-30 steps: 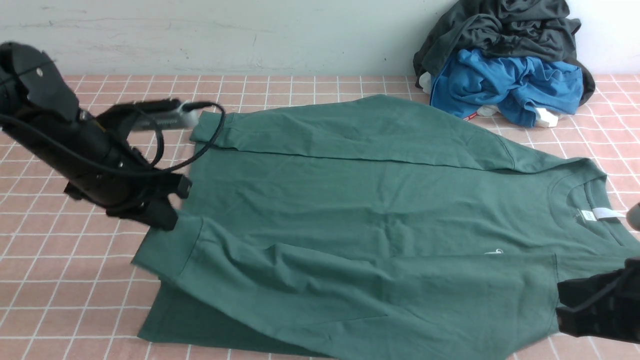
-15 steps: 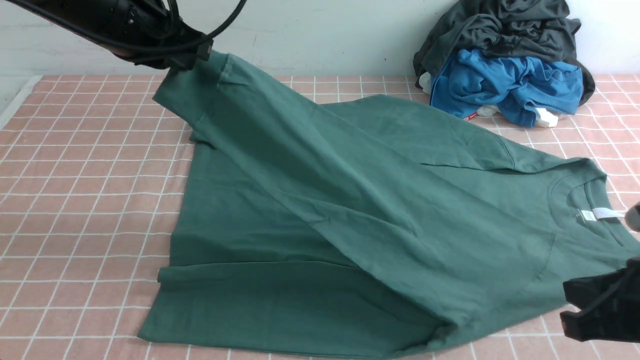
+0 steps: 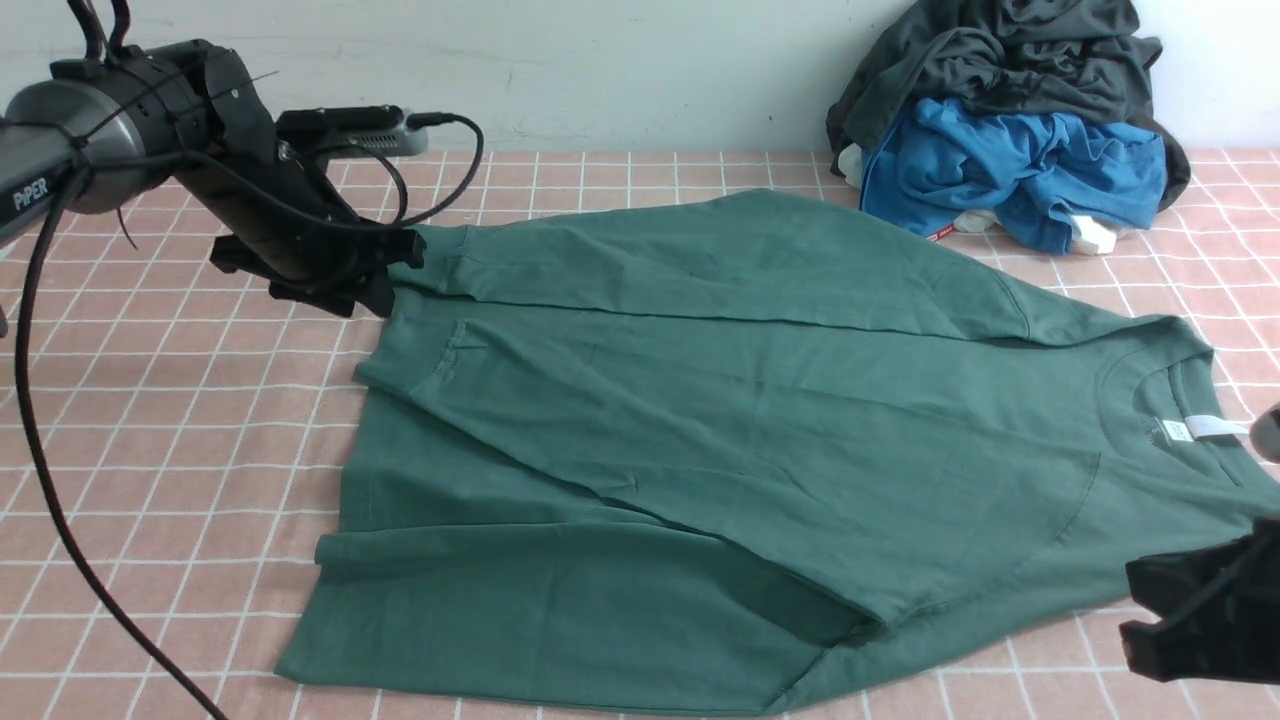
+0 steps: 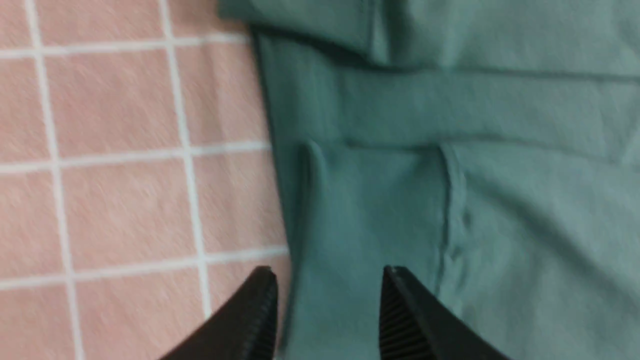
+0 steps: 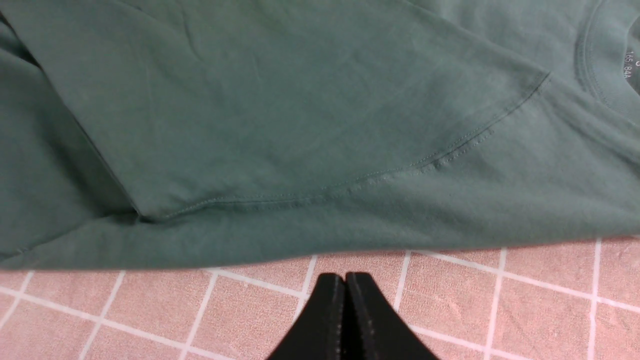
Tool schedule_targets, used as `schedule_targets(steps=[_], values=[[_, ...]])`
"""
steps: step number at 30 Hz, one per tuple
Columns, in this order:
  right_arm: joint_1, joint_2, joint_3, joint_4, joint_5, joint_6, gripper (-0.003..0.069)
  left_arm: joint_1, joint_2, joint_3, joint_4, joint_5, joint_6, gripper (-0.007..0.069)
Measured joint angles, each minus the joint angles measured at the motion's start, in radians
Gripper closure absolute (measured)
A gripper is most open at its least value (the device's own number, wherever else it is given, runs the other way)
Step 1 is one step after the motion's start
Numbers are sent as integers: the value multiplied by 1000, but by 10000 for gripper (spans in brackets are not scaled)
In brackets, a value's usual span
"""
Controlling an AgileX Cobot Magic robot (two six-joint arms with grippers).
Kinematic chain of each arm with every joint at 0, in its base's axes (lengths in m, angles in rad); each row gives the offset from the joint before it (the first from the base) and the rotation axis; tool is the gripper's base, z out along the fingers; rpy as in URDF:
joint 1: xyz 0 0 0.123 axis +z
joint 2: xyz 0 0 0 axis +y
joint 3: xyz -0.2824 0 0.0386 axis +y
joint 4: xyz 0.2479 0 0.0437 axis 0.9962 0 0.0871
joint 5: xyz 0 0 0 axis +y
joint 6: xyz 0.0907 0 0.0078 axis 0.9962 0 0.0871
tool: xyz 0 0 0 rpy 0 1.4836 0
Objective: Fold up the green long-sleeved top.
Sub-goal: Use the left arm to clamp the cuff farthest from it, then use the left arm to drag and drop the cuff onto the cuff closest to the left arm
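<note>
The green long-sleeved top lies flat on the pink tiled table, neck and white label to the right, hem to the left. Both sleeves lie folded across the body; one cuff rests near the hem's far corner. My left gripper hovers just over that corner. In the left wrist view it is open, with the cuff lying loose below the jaws. My right gripper sits low at the near right, beside the shoulder. It is shut on nothing, over bare tiles just off the top's edge.
A heap of a dark grey-black garment and a bright blue garment lies at the back right against the wall. The left arm's black cable hangs down over the left tiles.
My left gripper lifted the near sleeve by its cuff, swung it up and across, laid it over the body, then opened and let go. The right arm stayed put.
</note>
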Motion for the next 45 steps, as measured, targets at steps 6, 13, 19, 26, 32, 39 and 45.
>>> schedule_targets(steps=[6,13,19,26,32,39,45], values=[[0,18,0,109,0,-22,669,8,139,-198,1,-59,-6,273],[0,64,0,134,-3,-45,626,8,288,-320,-1,-160,-16,279],[0,68,0,134,-35,-67,617,8,314,-334,-45,-160,31,473],[0,68,0,106,-45,-71,617,7,296,-397,-107,-100,129,617],[0,68,0,73,-47,-72,617,7,215,-464,-132,108,127,619],[0,52,0,69,-51,-75,615,-16,-20,-414,-80,369,100,619],[0,-16,0,70,-51,-75,613,-62,-212,-67,-7,369,66,619]])
